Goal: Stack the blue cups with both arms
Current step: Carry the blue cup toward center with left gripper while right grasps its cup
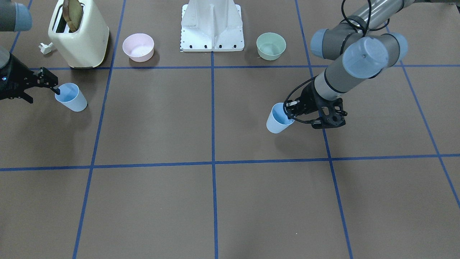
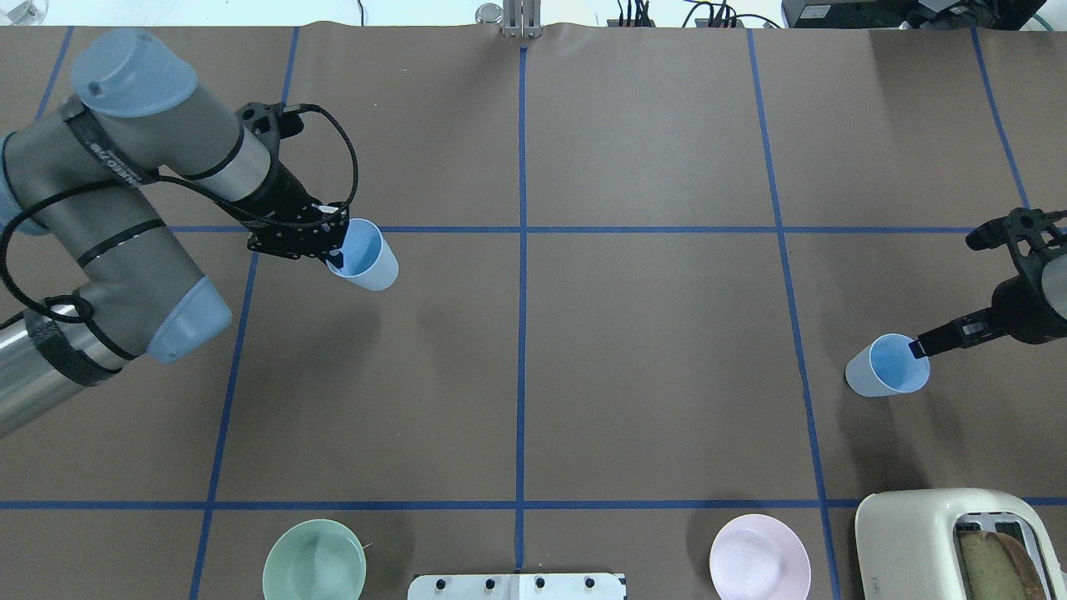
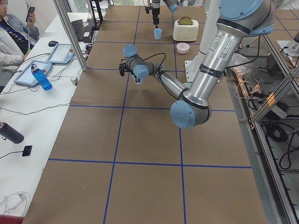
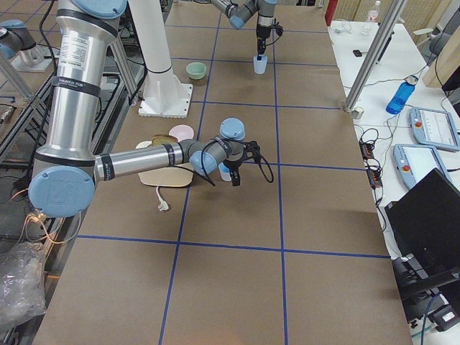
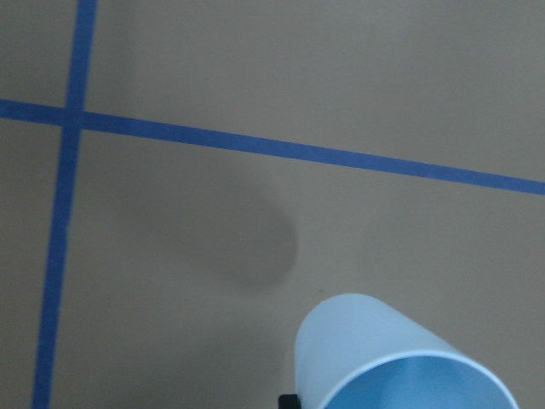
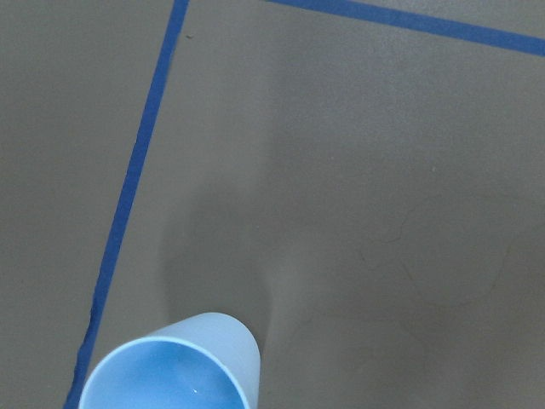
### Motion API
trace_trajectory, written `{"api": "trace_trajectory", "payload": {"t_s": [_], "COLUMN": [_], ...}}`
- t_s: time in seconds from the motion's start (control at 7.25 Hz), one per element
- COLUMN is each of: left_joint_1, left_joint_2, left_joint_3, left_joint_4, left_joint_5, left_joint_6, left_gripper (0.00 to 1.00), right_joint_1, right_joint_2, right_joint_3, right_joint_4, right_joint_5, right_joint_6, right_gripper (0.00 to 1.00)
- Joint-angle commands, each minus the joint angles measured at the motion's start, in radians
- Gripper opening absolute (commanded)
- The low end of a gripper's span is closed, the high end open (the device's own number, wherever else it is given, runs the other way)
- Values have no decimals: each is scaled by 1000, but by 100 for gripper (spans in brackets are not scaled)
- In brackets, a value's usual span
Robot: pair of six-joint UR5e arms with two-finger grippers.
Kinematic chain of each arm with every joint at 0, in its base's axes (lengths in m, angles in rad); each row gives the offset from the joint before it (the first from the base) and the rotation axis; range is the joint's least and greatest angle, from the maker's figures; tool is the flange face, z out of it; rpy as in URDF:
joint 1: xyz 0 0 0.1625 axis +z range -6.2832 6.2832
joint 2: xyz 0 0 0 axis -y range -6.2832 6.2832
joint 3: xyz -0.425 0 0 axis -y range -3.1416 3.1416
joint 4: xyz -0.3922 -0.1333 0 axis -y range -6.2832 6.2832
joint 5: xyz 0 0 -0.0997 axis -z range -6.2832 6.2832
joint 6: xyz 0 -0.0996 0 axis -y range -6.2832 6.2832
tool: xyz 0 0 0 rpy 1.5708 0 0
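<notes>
My left gripper [image 2: 332,252] is shut on the rim of one pale-blue cup [image 2: 367,260], with one finger inside it. The cup hangs tilted above the table, and its shadow lies apart from it in the left wrist view [image 5: 400,366]. In the front view this cup [image 1: 277,122] is right of centre at the gripper [image 1: 290,112]. My right gripper [image 2: 919,346] is open at the rim of the second blue cup [image 2: 886,367], at the table's right side, far from the first. It shows at the front view's left [image 1: 72,98]. I cannot tell whether it touches the table.
A cream toaster [image 1: 79,36] with toast stands near the right arm, with a small white piece [image 1: 46,47] beside it. A pink bowl [image 1: 138,46] and a pale-green bowl [image 1: 271,45] flank the white pedestal [image 1: 212,27]. Brown table with blue tape lines lies between the cups.
</notes>
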Motion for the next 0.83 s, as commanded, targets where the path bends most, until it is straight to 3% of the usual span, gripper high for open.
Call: {"api": "trace_trajectory", "payload": {"t_s": [0.0,0.28,0.55,0.69], "left_joint_1": [43,65,105,105], "left_joint_2": [-80,-150,-210,-215], "left_joint_3": [19,74,118,122], "left_joint_4": [32,32,32,29], "left_joint_5": [25,32,69,69], "left_joint_6": [-56,-93,-116,-121], "left_gripper": [0,0,0,0], "right_joint_1": [-39,-62,-65,-65], "right_joint_2": [0,0,0,2], "right_joint_3": [0,-3,-4,-4], "right_joint_4": [0,0,-2,-3], "right_joint_5": [-20,-25,-25,-25], "right_joint_6": [0,0,0,0], "right_gripper": [86,72,51,24]}}
